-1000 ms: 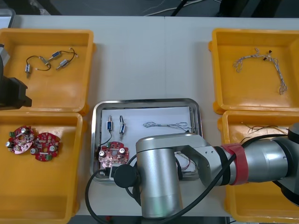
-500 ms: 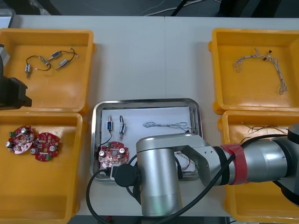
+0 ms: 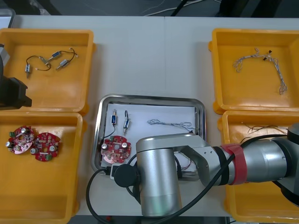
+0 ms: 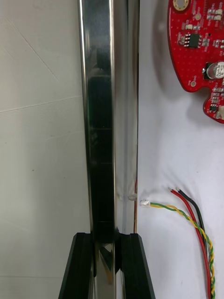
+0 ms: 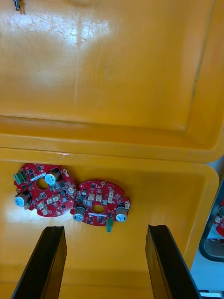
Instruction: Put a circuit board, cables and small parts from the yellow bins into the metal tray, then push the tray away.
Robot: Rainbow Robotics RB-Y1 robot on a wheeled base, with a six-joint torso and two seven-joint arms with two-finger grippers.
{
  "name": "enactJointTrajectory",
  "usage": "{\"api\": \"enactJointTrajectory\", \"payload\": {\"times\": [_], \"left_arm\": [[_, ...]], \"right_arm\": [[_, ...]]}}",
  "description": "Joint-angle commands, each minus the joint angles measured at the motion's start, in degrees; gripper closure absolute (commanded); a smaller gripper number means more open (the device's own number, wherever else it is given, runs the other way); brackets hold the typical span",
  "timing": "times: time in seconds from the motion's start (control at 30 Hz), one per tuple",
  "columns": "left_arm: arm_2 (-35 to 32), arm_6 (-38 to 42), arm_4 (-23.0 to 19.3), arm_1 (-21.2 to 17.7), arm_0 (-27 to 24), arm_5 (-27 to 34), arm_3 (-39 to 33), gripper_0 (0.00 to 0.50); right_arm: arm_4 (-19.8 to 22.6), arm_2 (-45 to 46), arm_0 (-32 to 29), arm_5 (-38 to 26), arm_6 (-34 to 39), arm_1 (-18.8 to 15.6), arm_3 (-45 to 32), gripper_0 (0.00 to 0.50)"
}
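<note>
The metal tray (image 3: 100,135), white inside, lies between the bins, slightly askew. It holds a red circuit board (image 3: 116,149), two small metal parts (image 3: 120,119), a twisted blue and white cable (image 3: 170,123) and a red and yellow cable (image 4: 196,224). My right arm (image 3: 159,177) covers the tray's near side. In the right wrist view my right gripper (image 4: 106,239) is shut on the tray's shiny rim (image 4: 100,117), one finger on each side of it, with the board (image 4: 200,42) just inside. My left gripper (image 5: 105,233) hangs open over two boards (image 5: 70,198) in the near left bin.
The far left yellow bin (image 3: 46,91) holds small metal parts (image 3: 49,60). Two boards (image 3: 33,143) lie in the near left bin (image 3: 42,186). A twisted cable (image 3: 261,63) lies in the far right bin (image 3: 247,95), and thin cables (image 3: 257,127) in the near right bin (image 3: 230,122).
My right gripper's fingers have closed on the tray's near rim. The tray has slid a little to the right and away and turned slightly. The left arm has stayed still.
</note>
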State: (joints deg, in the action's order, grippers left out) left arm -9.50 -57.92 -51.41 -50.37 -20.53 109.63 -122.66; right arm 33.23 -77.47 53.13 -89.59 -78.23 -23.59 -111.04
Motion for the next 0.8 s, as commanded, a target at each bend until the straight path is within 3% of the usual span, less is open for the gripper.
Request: {"api": "enactJointTrajectory", "payload": {"times": [0.03,0.8], "left_arm": [[-1.7,-1.0,-0.4,-2.4,0.8,0.4,-1.7,0.0],[-1.7,-1.0,-0.4,-2.4,0.8,0.4,-1.7,0.0]], "right_arm": [[-1.9,-1.1,0.2,0.6,-0.9,0.1,-0.8,0.5],[-4.0,-1.0,7.2,4.3,-2.2,-7.4,-2.9,0.5]]}}
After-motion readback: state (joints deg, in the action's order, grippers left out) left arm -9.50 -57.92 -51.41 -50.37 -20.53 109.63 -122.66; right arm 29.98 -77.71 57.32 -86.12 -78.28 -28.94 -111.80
